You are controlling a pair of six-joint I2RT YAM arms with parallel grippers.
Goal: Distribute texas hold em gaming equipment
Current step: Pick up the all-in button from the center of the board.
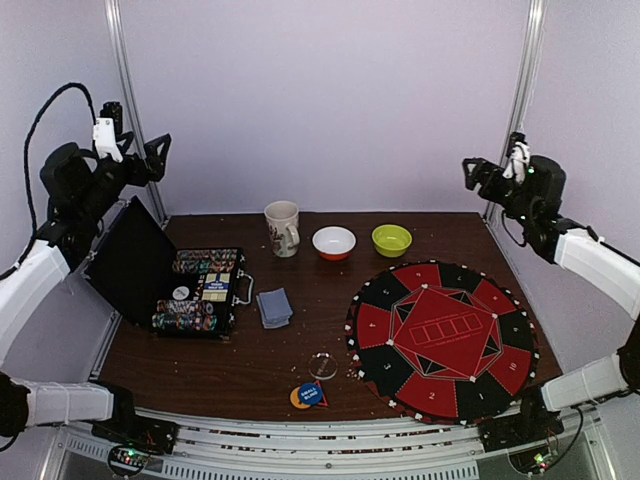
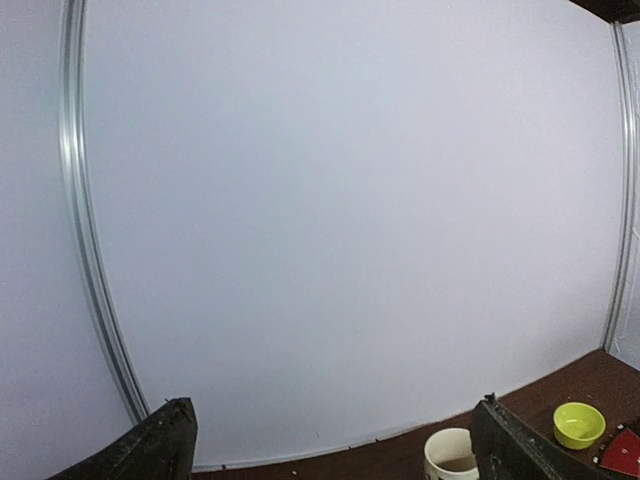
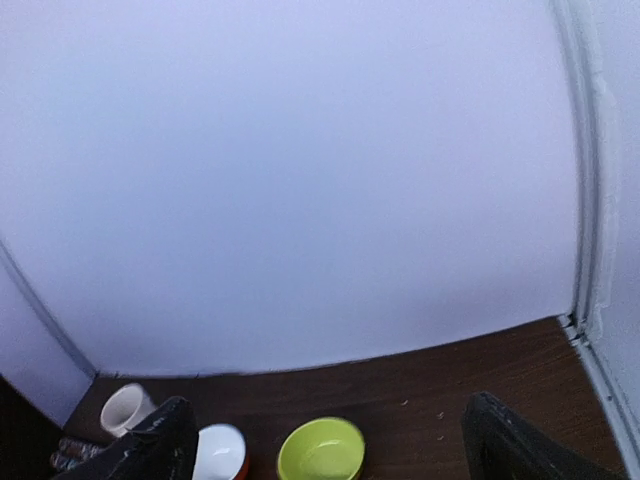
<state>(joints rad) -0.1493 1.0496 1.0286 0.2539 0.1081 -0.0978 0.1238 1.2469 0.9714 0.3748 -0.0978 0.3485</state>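
While both arms hang raised at the back corners, all the poker gear lies on the table (image 1: 300, 262) well below and apart from them. At the upper left, the left gripper (image 1: 160, 150) points toward the back wall. Its wrist view shows its fingers (image 2: 150, 448) spread wide with nothing between them. The right gripper (image 1: 468, 172) sits at the upper right, likewise released, its fingers (image 3: 150, 448) far apart and empty.

An open black case (image 1: 135, 262) rests on the left side of the table, under the left gripper. It holds rows of poker chips (image 1: 200, 263), with a black-and-white disc (image 1: 180, 293) lying among them. Just right of the case is the stack of blue-grey playing cards (image 1: 274, 307). Near the front edge, between the two arm bases, an orange disc (image 1: 296, 399) and a blue disc (image 1: 309, 394) overlap, touching a black triangular marker (image 1: 321, 391) edged in red.

A round red-and-black mat (image 1: 440, 340) covers the right side, below the right gripper. A cream mug (image 1: 283, 228), a white bowl (image 1: 334, 242) and a green bowl (image 1: 391, 239) line the back.
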